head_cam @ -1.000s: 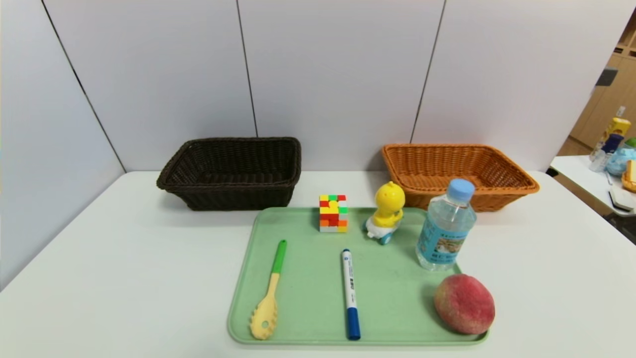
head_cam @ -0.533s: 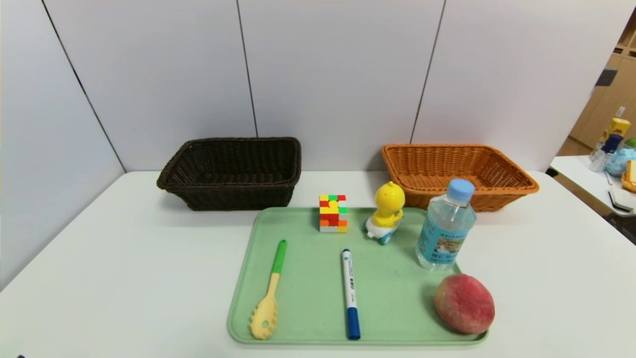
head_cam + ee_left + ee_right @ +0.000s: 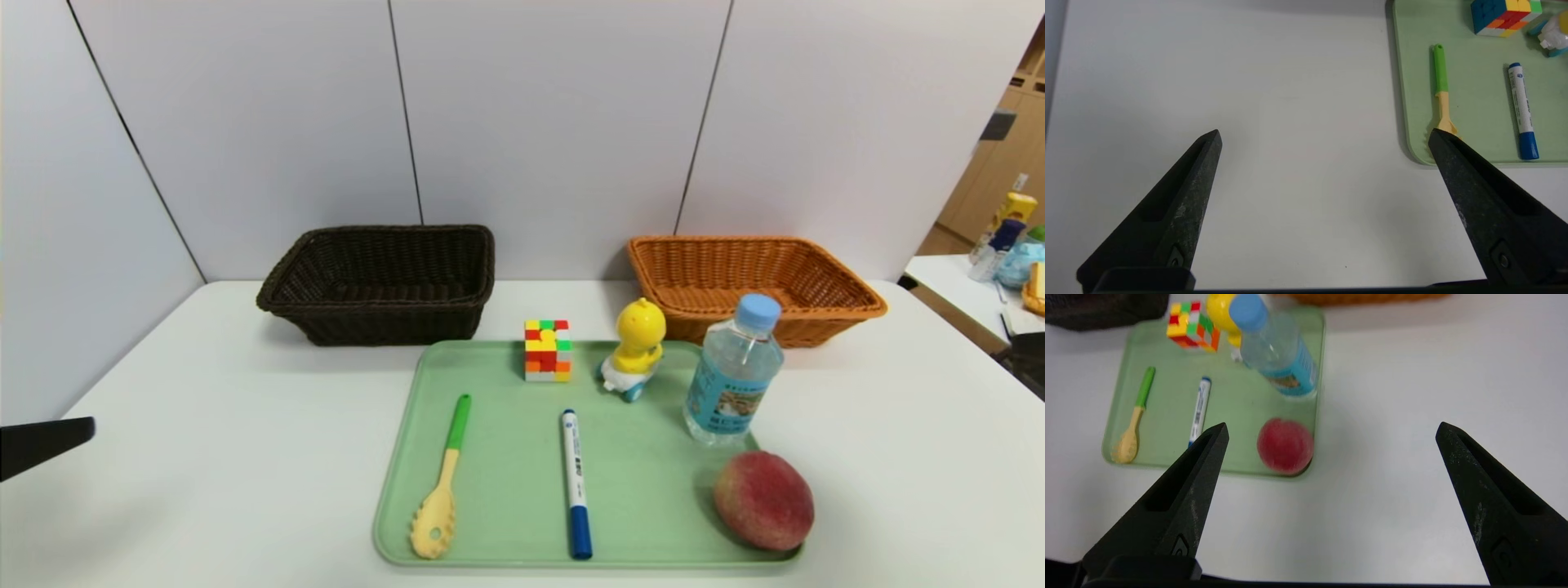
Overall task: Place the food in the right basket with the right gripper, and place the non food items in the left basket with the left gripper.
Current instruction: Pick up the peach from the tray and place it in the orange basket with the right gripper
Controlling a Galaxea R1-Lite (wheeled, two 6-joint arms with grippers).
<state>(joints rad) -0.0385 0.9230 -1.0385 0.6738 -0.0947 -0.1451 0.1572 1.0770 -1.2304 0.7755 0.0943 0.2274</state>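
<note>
On the green tray lie a peach, a water bottle, a puzzle cube, a yellow duck toy, a green-handled pasta spoon and a blue-capped marker. The dark brown basket and the orange basket stand empty behind the tray. My left gripper is open and empty over bare table left of the tray; one finger shows at the head view's left edge. My right gripper is open and empty above the table, right of the peach.
The white table ends at a grey panel wall behind the baskets. A second table with bottles stands at the far right.
A finger of my left gripper has come into the head view at the left edge. The objects on the tray have not moved.
</note>
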